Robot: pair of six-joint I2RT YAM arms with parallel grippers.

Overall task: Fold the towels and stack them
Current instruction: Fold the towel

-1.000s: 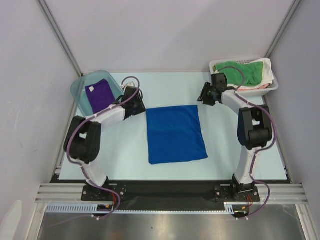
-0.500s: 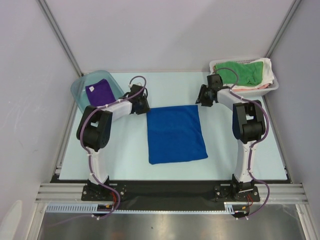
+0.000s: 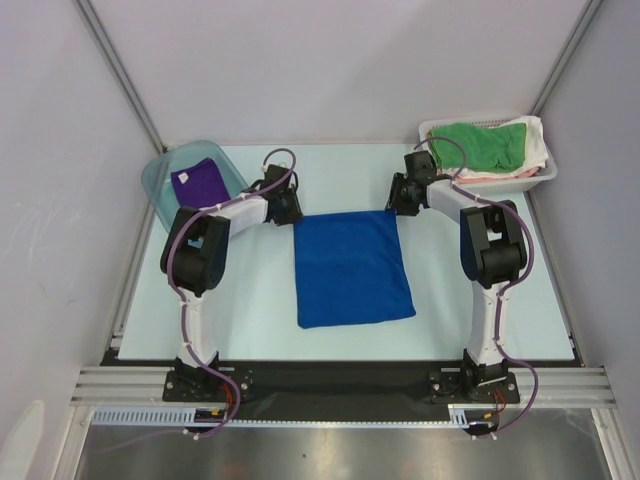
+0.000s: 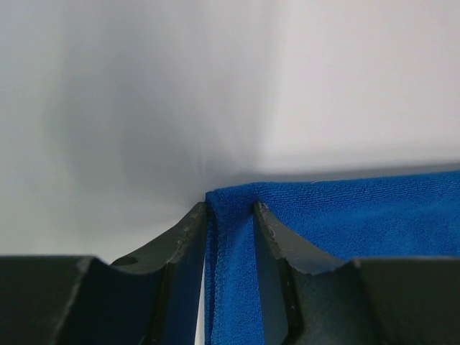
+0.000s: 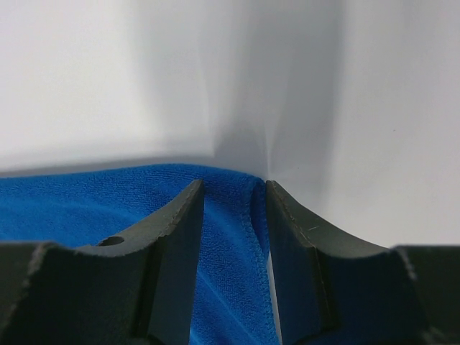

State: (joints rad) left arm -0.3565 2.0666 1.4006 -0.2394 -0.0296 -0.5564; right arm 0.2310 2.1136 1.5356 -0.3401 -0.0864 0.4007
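Observation:
The royal blue towel [image 3: 350,265] lies flat in the middle of the table. My left gripper [image 3: 288,208] is down at its far left corner, and in the left wrist view the open jaws [image 4: 230,207] straddle that corner of blue towel [image 4: 359,215]. My right gripper [image 3: 398,195] is at the far right corner. There too the open jaws [image 5: 233,183] stand on either side of the hemmed corner of blue towel [image 5: 72,208]. The dark purple towel [image 3: 198,185] lies folded in a bin. The green towel [image 3: 485,143] lies in a basket.
A translucent bin [image 3: 160,185] stands tilted at the far left with the purple towel in it. At the far right stands a white basket [image 3: 540,175]. It also holds a white cloth [image 3: 540,140] and a pinkish item [image 3: 480,178] under the green towel.
Both grippers have moved inward and now sit on the blue towel's two far corners. The towel itself has not moved.

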